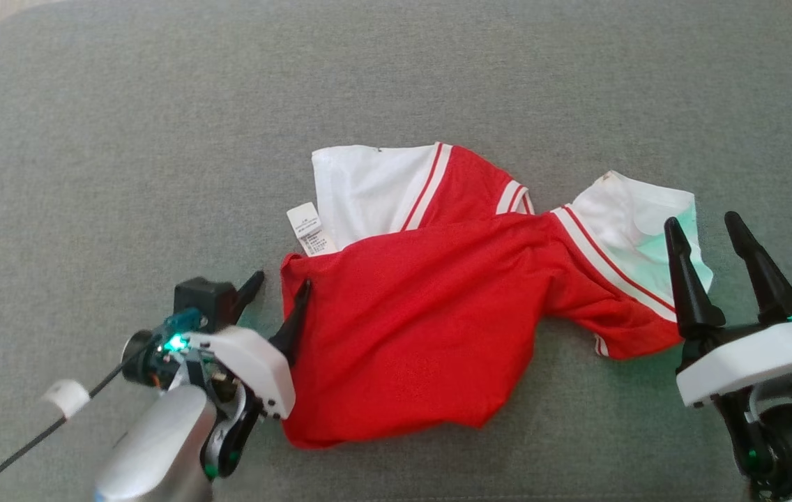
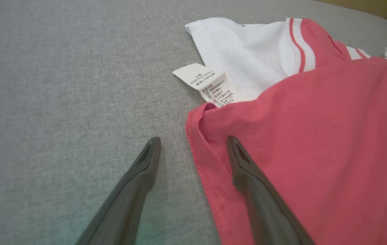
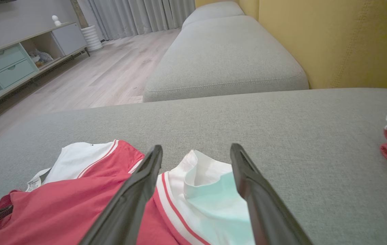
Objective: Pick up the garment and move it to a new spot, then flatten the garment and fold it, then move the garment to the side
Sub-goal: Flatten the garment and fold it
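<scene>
Left gripper [image 1: 283, 279]: fingers released and spread, holding nothing. One finger stands over the bare grey sofa cushion [image 1: 89, 139]; the other lies over the red hem [image 2: 210, 170], so the shirt's left edge runs between them. Red-and-white shirt [image 1: 424, 307] lies rumpled on the cushion, between the two sets of fingers, with its care label [image 1: 309, 226] turned out just beyond the left fingertips. Right gripper [image 1: 701, 218]: fingers released, apart and empty, poised above the white sleeve [image 1: 619, 209] at the shirt's right end. Contact with the cloth cannot be determined.
</scene>
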